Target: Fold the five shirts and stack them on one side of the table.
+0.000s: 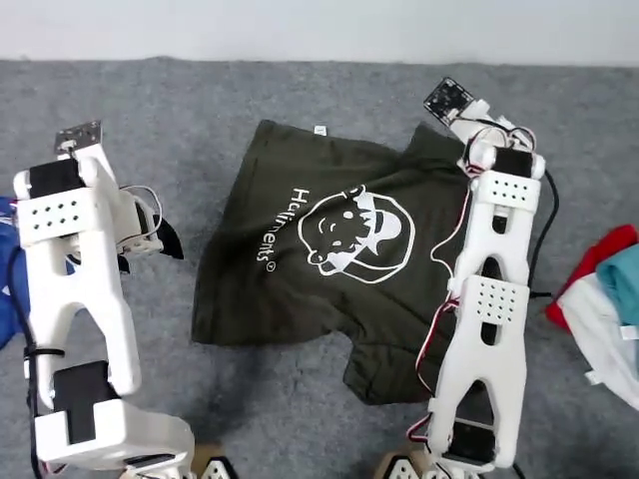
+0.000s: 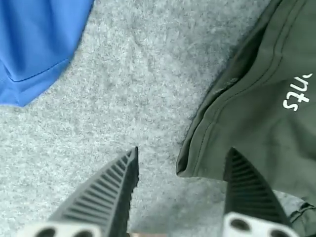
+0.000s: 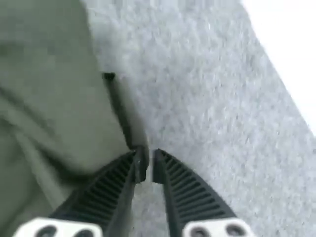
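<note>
A dark olive shirt (image 1: 319,249) with a white print lies spread and rumpled in the middle of the grey table. My left gripper (image 2: 181,170) hovers open above bare table near the shirt's left hem corner (image 2: 190,165). In the high view this gripper (image 1: 150,247) is left of the shirt. My right gripper (image 3: 147,165) is nearly shut beside the thin edge of the olive shirt (image 3: 49,98) at its far right side, below the right arm's wrist (image 1: 469,130).
A blue shirt (image 2: 34,44) lies at the table's left edge (image 1: 8,269). A pile of red, white and teal shirts (image 1: 604,289) sits at the right edge. Bare grey table (image 1: 150,120) surrounds the olive shirt. A white wall runs along the back.
</note>
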Tool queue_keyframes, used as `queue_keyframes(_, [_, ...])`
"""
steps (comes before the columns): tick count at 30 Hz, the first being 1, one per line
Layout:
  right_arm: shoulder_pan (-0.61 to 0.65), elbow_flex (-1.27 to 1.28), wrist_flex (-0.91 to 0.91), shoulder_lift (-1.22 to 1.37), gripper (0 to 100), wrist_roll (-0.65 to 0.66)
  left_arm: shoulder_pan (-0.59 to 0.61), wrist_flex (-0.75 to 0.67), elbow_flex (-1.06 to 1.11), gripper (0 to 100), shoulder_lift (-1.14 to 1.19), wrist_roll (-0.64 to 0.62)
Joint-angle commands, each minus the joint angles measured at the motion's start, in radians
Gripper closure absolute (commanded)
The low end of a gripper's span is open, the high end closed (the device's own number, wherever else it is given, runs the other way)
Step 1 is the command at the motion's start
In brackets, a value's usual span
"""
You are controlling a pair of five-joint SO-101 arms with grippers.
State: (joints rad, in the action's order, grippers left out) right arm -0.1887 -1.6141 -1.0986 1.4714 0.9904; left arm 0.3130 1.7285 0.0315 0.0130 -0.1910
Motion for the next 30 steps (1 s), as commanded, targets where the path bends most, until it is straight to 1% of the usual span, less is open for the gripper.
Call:
queue_keyframes(1, [-0.033,-0.06,0.013,-0.001,86.7,0.011,-0.005,0.029,-0.004,74,-0.046,0.008])
queue_keyframes(4, [-0.05,-0.068,-0.013,-0.002,84.1,-0.041,-0.005,0.029,-0.002,74,-0.046,0.008])
queue_keyframes(7, [-0.067,-0.069,-0.096,-0.059,83.7,-0.115,-0.006,0.029,0.018,74,-0.046,0.008])
queue_keyframes(11, [-0.056,-0.066,-0.335,-0.191,83.7,-0.17,-0.006,0.029,0.033,74,-0.046,0.008])
queue_keyframes(16, [-0.004,-0.064,-0.679,-0.34,83.7,-0.169,-0.015,0.029,0.03,74,-0.048,0.009])
queue_keyframes(17, [0.01,-0.06,-0.711,-0.364,83.7,-0.175,-0.026,0.031,0.03,74,-0.052,0.009])
queue_keyframes(20, [0.01,-0.028,-0.705,-0.443,83.7,-0.21,-0.097,0.031,0.038,74,-0.101,0.043])
queue_keyframes(23, [0.007,0.106,-0.705,-0.538,83.7,-0.227,-0.187,0.031,0.074,74,-0.192,0.074])
queue_keyframes(25, [-0.001,0.258,-0.705,-0.628,83.7,-0.233,-0.241,0.031,0.102,74,-0.236,0.071])
queue_keyframes(27, [-0.021,0.457,-0.705,-0.75,83.7,-0.233,-0.276,0.029,0.133,74,-0.275,0.068])
queue_keyframes(29, [-0.03,0.704,-0.704,-0.897,83.7,-0.23,-0.285,0.029,0.157,74,-0.302,0.066])
queue_keyframes(30, [-0.027,0.836,-0.704,-0.978,83.7,-0.209,-0.285,0.029,0.168,74,-0.31,0.068])
